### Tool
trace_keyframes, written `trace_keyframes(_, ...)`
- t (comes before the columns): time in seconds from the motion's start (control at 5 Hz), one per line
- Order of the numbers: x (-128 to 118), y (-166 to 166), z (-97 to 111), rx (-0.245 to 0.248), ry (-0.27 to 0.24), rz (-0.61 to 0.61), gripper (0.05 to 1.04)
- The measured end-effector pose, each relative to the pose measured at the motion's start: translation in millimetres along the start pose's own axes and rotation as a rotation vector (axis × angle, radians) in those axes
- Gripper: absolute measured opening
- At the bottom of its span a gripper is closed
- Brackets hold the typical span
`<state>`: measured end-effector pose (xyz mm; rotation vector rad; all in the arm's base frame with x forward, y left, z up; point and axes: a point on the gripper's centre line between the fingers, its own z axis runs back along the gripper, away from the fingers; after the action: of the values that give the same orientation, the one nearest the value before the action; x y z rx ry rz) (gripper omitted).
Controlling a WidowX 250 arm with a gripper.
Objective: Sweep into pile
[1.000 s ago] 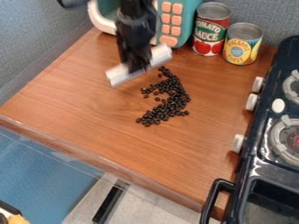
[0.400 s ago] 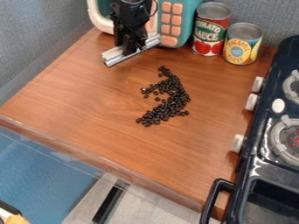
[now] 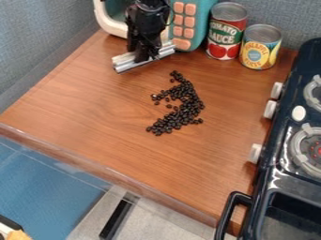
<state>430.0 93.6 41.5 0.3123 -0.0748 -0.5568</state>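
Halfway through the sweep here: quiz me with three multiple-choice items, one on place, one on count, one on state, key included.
1. Where is the pale bar at the gripper?
A. Among the beans
B. Near the toy microwave, apart from the beans
C. Over the stove

2. How many cans stand at the back?
A. Two
B. One
C. Four

3. How do the beans lie?
A. In a neat round heap
B. In a straight line
C. In a curved, uneven band

Key:
1 B: bare counter shows between bar and beans.
2 A: a red-labelled one and a yellow-and-blue one stand side by side.
3 C: the band bows to the right, with stray beans at its left.
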Motion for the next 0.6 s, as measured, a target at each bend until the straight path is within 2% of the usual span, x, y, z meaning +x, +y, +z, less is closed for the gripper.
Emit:
trace_keyframes(0.2, -4.2, -12.5, -11.1, -0.013, -0.016, -0.073, 0.338)
trace_keyframes(0.6, -15.1, -30.5, -6.7, -0.017, -0.044, -0.125, 0.338)
